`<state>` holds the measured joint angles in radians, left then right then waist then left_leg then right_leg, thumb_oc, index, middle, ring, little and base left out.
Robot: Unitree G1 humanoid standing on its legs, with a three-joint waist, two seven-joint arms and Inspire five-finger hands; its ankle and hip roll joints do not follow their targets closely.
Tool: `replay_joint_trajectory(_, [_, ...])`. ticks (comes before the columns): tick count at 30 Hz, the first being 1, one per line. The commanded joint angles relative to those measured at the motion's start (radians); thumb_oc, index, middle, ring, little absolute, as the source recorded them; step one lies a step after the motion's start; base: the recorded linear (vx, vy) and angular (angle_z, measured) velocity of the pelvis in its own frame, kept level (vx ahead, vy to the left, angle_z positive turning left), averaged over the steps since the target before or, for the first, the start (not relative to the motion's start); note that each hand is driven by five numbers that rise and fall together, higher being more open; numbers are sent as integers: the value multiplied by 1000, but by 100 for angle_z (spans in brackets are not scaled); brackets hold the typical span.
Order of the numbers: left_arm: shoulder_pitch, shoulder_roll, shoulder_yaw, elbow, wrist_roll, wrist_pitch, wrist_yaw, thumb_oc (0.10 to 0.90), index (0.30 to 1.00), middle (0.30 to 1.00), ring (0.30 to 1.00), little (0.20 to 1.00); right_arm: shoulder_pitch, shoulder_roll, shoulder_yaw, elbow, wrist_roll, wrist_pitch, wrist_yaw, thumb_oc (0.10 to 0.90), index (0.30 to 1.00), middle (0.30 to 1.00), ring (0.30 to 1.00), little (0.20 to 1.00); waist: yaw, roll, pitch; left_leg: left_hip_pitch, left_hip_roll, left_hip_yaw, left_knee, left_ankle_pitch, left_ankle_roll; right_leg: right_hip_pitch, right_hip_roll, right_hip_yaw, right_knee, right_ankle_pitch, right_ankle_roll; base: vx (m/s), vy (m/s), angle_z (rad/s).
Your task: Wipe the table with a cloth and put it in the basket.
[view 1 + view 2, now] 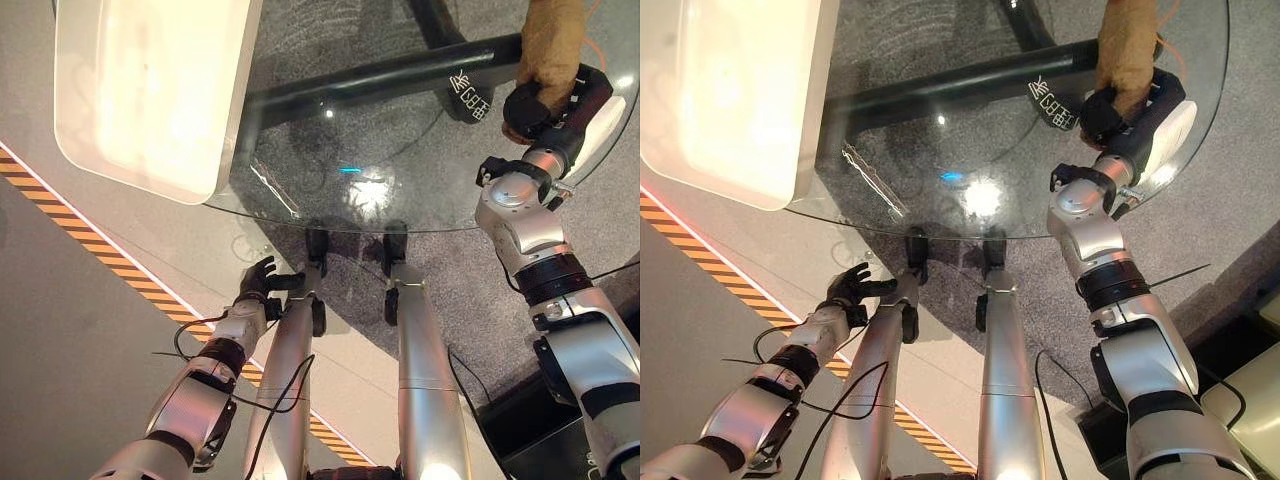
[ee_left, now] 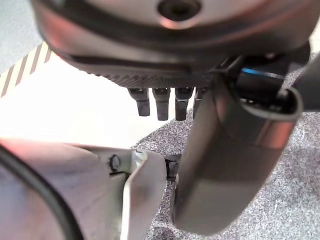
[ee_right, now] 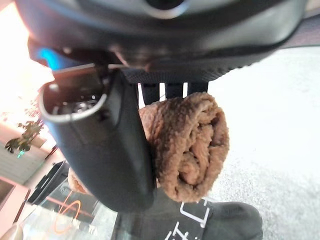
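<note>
Grey speckled carpet (image 1: 330, 300) spreads beneath a round glass tabletop (image 1: 400, 150), whose dark crossbar (image 1: 380, 75) shows through the glass. Beside the carpet runs smooth pale floor crossed by an orange-and-black striped line (image 1: 110, 260). At the far left of the tabletop sits a white rectangular basket (image 1: 150, 90), well apart from both hands.

The cloth (image 3: 187, 145) is brown and fuzzy like terry, gathered into a thick roll whose folded end faces the right wrist camera. From the head views it shows as a tan bundle (image 1: 550, 40) reaching away from the right hand (image 1: 535, 105) over the far right part of the glass. The right hand is clenched round it: the thumb lies along one side of the roll and the fingers (image 3: 172, 90) wrap over the top, so the cloth sits directly in the palm's grip. Whether the cloth touches the glass cannot be told.

The left hand (image 1: 262, 280) hangs low beside the near edge of the tabletop, below the glass, its fingers (image 2: 162, 102) loosely extended and carrying nothing.
</note>
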<state>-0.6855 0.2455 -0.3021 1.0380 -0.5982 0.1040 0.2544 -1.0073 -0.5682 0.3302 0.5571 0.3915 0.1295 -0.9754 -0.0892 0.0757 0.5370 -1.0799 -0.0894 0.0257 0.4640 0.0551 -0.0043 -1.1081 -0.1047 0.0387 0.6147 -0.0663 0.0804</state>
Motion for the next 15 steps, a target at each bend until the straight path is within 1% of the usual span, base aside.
replay_joint_trajectory(1, [51,-25,19,15,-2,29,28,800,900,900,900,900,-7,-95,35,-140,-125,24,204,100,300,300,300,200,-7,72,-17,29,11,0,-25,-68,13,-19,23,31,-94,58,43,0,0,0])
replay_joint_trajectory(2, [51,-24,19,11,0,31,28,800,900,900,900,900,-7,-94,44,-155,-137,31,227,100,300,300,300,200,-7,72,-17,29,10,-1,-26,-67,13,-19,23,31,-95,58,43,0,0,0])
replay_joint_trajectory(4, [53,-27,23,-2,11,37,33,800,900,900,900,900,-10,-87,84,-198,-192,76,360,100,300,300,300,200,-6,72,-17,27,10,-1,-27,-65,11,-20,22,29,-94,57,43,0,0,0])
replay_joint_trajectory(5, [54,-26,23,-5,12,39,33,800,900,900,900,900,-10,-84,94,-206,-198,83,375,100,300,300,300,200,-5,72,-17,27,10,-1,-26,-64,11,-21,21,29,-93,57,42,0,0,0])
replay_joint_trajectory(6, [55,-23,24,-9,17,42,31,800,900,900,900,900,-8,-73,123,-228,-209,106,442,100,300,300,300,200,-3,72,-17,26,11,-2,-26,-62,9,-21,20,27,-91,56,41,0,0,0])
replay_joint_trajectory(8, [63,-23,26,-15,25,37,28,800,900,900,900,900,0,-60,159,-258,-209,124,495,100,300,300,300,200,-1,72,-17,28,11,-3,-30,-59,9,-18,20,25,-94,54,39,-8,-16,-2])
replay_joint_trajectory(12, [86,-26,16,-29,28,11,28,800,900,900,900,900,25,-35,224,-300,-182,155,553,100,300,300,300,200,3,78,-17,26,12,-4,-33,-53,5,-21,20,23,-89,50,34,0,0,0])
replay_joint_trajectory(15, [109,-28,10,-44,25,-14,31,800,900,900,900,900,45,-24,252,-315,-201,175,599,100,300,300,300,200,7,81,-17,21,9,-7,-33,-49,6,-26,21,21,-84,48,32,0,0,0])
